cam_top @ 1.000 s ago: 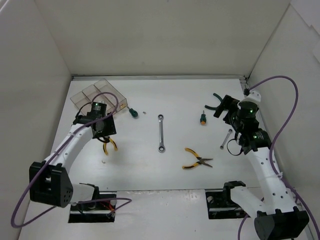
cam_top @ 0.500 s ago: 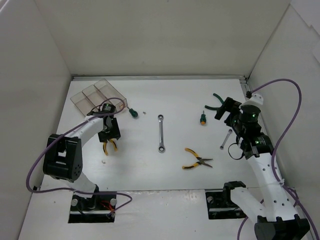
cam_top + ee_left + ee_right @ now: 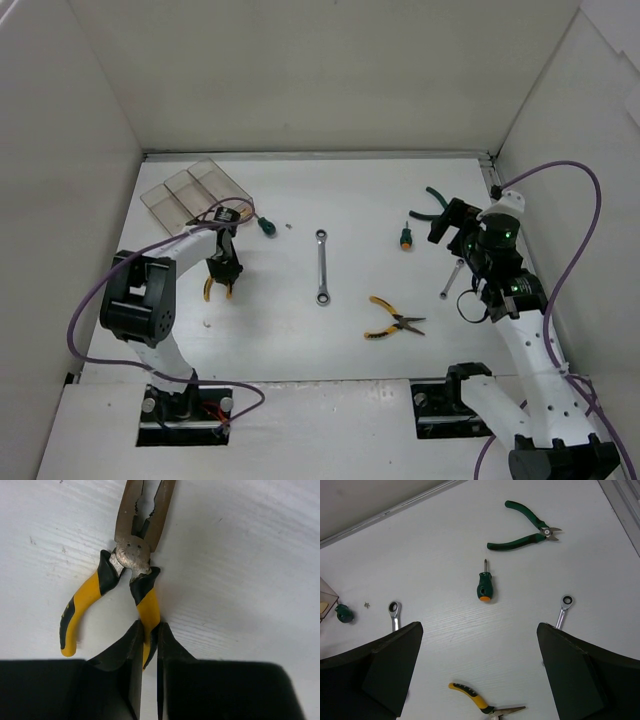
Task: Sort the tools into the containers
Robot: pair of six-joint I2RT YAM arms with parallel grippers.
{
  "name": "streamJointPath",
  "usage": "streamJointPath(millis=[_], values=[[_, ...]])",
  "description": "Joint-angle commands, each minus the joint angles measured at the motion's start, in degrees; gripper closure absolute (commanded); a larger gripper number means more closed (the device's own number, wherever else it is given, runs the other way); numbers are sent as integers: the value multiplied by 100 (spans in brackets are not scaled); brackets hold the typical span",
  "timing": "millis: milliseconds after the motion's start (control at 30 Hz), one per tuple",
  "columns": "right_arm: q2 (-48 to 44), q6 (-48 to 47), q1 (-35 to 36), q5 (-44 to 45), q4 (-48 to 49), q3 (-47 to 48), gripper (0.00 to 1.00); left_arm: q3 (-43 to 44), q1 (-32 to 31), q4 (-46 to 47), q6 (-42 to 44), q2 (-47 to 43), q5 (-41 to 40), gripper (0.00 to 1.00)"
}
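Our left gripper (image 3: 150,642) pinches the yellow-handled pliers (image 3: 131,562) while our right gripper (image 3: 479,647) hangs wide open.

In the left wrist view our two black fingers (image 3: 131,655) stand nearly together, closed on the right-hand handle of these pliers, which lie flat on the white table (image 3: 300,200) with their handles spread and their nose pointing away from us. The containers (image 3: 192,188) sit near the far left corner, a little beyond the left gripper. Our right gripper holds nothing and hovers over the right side of the table. Below it lie the green-handled pliers (image 3: 521,530), the orange-tipped screwdriver (image 3: 484,586) and a short wrench (image 3: 563,609), all apart from one another. Mid-table we see a long wrench (image 3: 322,266), the second yellow pliers (image 3: 392,320) and a green stubby screwdriver (image 3: 266,225), the last one near the containers.
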Motion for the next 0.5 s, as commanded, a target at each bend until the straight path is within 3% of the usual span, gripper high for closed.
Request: streamJointPath(millis=[0,133,467], values=[[-96,39,-35,-16,282,50,2,280,-70,-77,-150,49,-96,100],[-167,48,-35,63,273,32,2,183,-175,-85,-229,-275,27,100],[-237,197,-52,-42,282,137,2,568,-465,-736,-397,-2612,809,100]])
